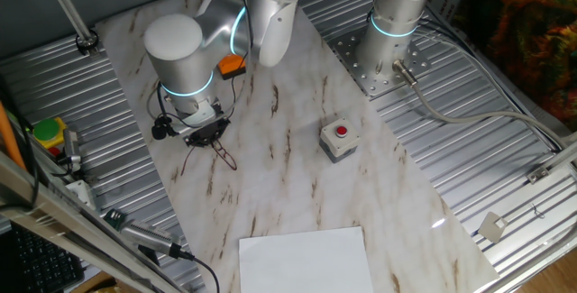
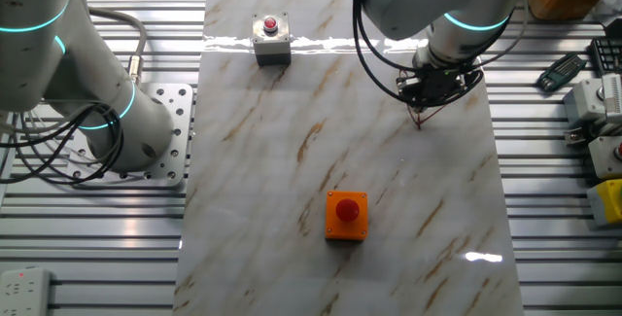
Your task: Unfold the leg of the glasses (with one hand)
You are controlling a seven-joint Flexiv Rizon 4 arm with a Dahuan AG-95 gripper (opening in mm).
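1. No containers here, just a marble tabletop (image 1: pixel 297 194) with a grey red-button box (image 1: pixel 339 138), an orange box (image 2: pixel 346 215) and a white sheet (image 1: pixel 306 259) at the bottom edge.
2. The gripper (image 1: pixel 209 136) sits left of centre, near the marble's left edge; can't tell how its jaws stand.
3. The glasses (image 1: pixel 224 156) hang thin and dark right under it.
4. Loads of bare marble mid-frame.

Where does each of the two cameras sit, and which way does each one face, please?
One fixed view: high above the table's paper end, looking down its marble top; the arm's hand hangs over the glasses at left.
The other fixed view: overhead from the opposite end, orange box nearest; the hand is upper right.
Shared: the hand, the grey red-button box, and the second arm's base.
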